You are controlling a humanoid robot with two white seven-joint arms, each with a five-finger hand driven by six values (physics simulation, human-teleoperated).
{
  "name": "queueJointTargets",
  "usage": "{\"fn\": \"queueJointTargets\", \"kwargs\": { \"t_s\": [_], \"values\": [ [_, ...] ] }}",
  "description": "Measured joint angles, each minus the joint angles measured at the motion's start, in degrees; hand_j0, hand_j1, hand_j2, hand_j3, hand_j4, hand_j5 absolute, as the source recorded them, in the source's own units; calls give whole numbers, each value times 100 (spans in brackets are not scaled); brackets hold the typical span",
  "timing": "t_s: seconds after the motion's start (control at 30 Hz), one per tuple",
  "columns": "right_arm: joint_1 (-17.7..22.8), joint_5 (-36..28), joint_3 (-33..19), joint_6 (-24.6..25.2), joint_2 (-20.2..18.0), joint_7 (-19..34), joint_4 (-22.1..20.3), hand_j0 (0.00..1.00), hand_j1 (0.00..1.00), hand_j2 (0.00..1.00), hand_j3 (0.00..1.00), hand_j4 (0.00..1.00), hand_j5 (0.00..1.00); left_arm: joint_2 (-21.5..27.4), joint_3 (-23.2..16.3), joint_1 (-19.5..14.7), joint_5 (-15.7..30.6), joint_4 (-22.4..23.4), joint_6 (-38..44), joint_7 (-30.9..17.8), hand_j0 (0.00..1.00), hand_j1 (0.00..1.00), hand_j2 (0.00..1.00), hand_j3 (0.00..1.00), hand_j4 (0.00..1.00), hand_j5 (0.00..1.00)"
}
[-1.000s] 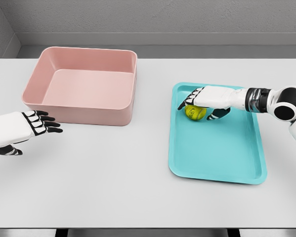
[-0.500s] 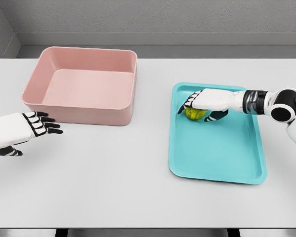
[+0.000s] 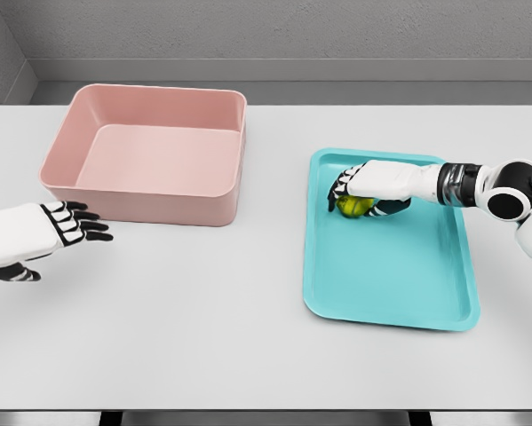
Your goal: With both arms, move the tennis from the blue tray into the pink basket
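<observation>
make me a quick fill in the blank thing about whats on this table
1. The tennis ball lies on the ____ tray.
2. The ____ hand covers the ball.
3. The pink basket holds ____.
4. The left hand hovers in front of the ____.

Missing words: blue; right; nothing; basket

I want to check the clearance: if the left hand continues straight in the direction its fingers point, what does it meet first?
The left hand points rightward, just in front of the pink basket. It probably passes the basket and first reaches the blue tray, though depth is unclear.
</observation>
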Motion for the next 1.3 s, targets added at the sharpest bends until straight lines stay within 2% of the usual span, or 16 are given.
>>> {"fn": "queueJointTargets", "kwargs": {
  "t_s": [0.37, 0.53, 0.8, 1.07, 1.3],
  "values": [
    [-62, -47, -78, -11, -46, 2, -101, 49, 49, 49, 49, 49, 49, 0, 0, 0, 0, -1, 0, -1, 100, 100, 100, 100, 100, 100],
    [-26, -59, -241, -14, -217, 7, -283, 42, 42, 42, 42, 42, 42, 0, 0, 0, 5, 1, 0, -1, 100, 100, 100, 100, 100, 100],
    [79, -66, -362, -13, -596, 12, -1010, 42, 42, 42, 42, 42, 42, 0, 0, 0, 3, 2, 0, 0, 100, 100, 100, 100, 100, 100],
    [387, -58, -304, -16, -1033, 38, -2260, 41, 41, 41, 41, 41, 41, 0, -14, 0, -3, 0, 0, -2, 100, 100, 100, 100, 100, 100],
    [404, -34, -145, -15, -997, 163, -2888, 39, 39, 39, 39, 39, 39, 0, -33, 0, -7, -4, 0, -3, 100, 100, 100, 100, 100, 100]
  ]
}}
